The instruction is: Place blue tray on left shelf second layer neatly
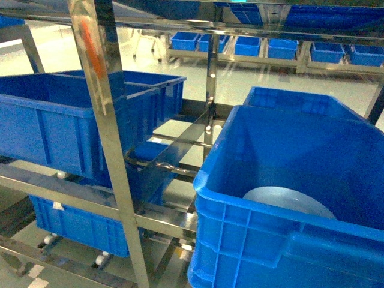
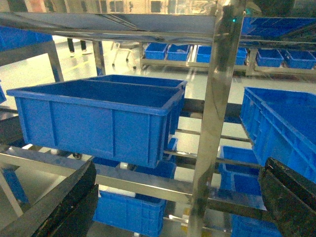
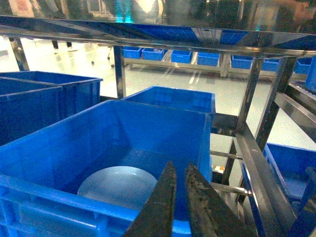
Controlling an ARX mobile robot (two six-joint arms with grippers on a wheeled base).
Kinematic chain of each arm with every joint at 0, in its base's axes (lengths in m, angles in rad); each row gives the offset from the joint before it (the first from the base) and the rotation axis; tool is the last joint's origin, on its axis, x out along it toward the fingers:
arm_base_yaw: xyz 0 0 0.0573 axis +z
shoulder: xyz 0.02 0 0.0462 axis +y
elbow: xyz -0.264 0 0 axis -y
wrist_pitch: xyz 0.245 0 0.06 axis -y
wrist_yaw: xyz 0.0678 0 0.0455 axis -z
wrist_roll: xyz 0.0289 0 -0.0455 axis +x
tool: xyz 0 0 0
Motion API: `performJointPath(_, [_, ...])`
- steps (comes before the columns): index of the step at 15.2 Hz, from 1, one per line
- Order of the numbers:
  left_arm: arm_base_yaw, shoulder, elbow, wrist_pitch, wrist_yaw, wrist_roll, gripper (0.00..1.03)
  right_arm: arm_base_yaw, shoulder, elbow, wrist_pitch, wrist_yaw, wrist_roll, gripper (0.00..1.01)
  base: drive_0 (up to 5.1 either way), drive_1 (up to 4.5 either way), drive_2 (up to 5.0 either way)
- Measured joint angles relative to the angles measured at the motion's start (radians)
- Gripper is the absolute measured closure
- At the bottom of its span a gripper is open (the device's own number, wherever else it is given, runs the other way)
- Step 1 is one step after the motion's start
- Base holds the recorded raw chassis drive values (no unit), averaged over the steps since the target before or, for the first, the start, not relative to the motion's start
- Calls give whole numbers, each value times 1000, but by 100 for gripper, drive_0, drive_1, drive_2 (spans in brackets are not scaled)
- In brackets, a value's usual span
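1. A polished steel rack (image 1: 108, 150) with mirror-like square uprights and thin cross rails fills the head view; beyond it lies a pale, glossy floor (image 1: 264, 78) and a far row of small blue bins (image 1: 282, 47) on low racks.
2. On the left shelf second layer (image 1: 54, 187), two deep blue crates (image 1: 66, 126) sit one behind the other, with another crate on the tier below.
3. At right, a large blue crate (image 1: 288, 198) stands near the camera, a second crate just behind it.
4. The blue tray (image 1: 288, 201), round and pale, lies flat on the floor of that right-hand crate, partly hidden by its front wall in the head view.
5. The right gripper (image 3: 178, 207) hovers above the crate's near rim, its dark fingers (image 3: 158, 207) drawn almost together and grasping nothing.
6. The left gripper (image 2: 173, 207) faces the left shelf, its fingers (image 2: 54, 207) spread wide at the frame's lower corners, empty.
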Motion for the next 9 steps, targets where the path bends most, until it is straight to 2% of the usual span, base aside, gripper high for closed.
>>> performJointPath(6, [0, 0, 0, 0, 0, 0, 5, 0, 0, 0, 0, 0, 0, 75, 0, 0, 0])
performJointPath(9, [0, 0, 0, 0, 0, 0, 5, 0, 0, 0, 0, 0, 0, 58, 0, 0, 0])
